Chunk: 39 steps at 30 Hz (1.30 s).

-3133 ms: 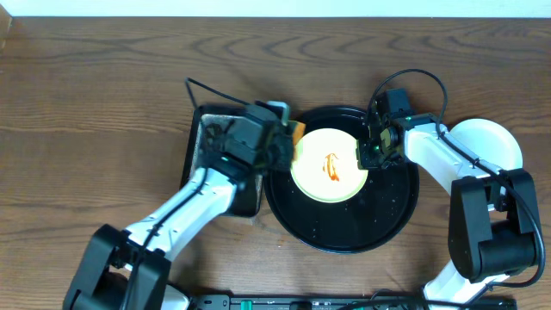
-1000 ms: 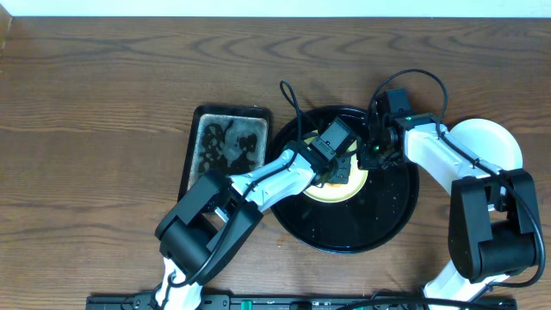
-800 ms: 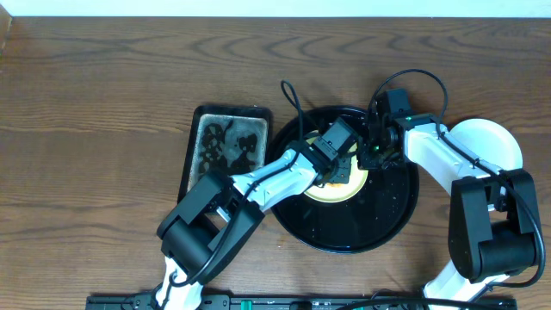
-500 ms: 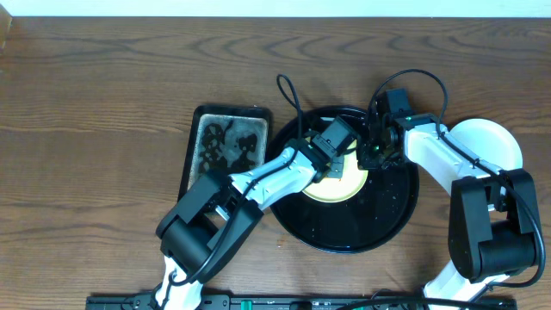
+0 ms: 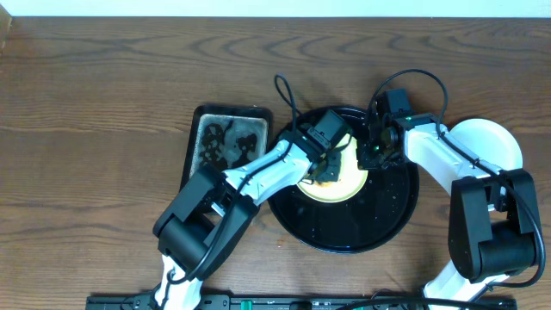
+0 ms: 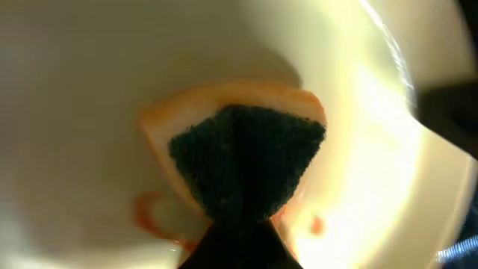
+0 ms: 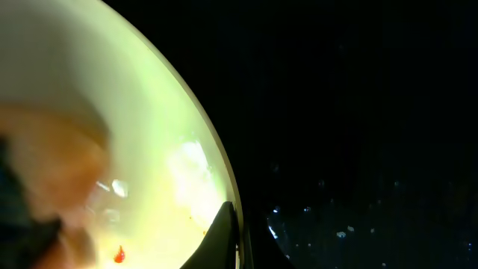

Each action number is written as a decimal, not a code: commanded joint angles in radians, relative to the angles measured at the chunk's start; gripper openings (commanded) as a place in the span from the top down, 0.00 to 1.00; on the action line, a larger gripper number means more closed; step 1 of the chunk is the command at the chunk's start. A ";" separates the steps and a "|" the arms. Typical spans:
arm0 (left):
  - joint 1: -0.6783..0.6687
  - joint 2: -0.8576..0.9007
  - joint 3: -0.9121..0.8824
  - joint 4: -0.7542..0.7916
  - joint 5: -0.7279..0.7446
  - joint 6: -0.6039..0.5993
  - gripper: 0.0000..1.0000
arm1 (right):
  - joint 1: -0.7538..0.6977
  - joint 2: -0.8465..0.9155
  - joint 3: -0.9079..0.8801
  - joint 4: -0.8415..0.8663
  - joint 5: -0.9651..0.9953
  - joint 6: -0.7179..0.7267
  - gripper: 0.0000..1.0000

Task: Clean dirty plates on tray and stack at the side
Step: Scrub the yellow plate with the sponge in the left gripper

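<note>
The left claw (image 5: 325, 172) is clamped on the sponge (image 6: 246, 161), pressing it onto the plate (image 5: 349, 185) below to scrub sauce (image 6: 153, 217). The right claw (image 5: 370, 158) is pinching the plate's rim, steadying it.

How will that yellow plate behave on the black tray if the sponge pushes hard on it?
The yellow plate probably slides easily: the glossy tray shows water droplets. It looks rigid, so it should not flex under the sponge. The right claw pinching its rim likely stops it from skating or tipping.
</note>
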<state>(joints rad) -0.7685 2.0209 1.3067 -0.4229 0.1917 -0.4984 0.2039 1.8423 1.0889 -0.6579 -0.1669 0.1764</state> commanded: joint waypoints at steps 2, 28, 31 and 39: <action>-0.055 0.043 -0.039 0.005 0.142 0.042 0.93 | 0.007 0.010 -0.026 -0.019 0.005 0.010 0.99; -0.057 -0.008 -0.039 0.127 -0.235 -0.222 0.93 | 0.007 0.010 -0.026 -0.031 0.005 0.005 0.99; -0.040 -0.008 -0.039 0.138 -0.303 -0.222 0.93 | 0.007 0.010 -0.026 -0.031 0.006 0.005 0.99; -0.013 -0.016 -0.039 0.163 -0.151 -0.173 0.93 | 0.007 0.010 -0.026 -0.031 0.006 0.005 0.99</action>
<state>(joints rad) -0.7906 2.0201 1.2835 -0.2794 -0.0296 -0.7040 0.2039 1.8420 1.0889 -0.6651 -0.1665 0.1764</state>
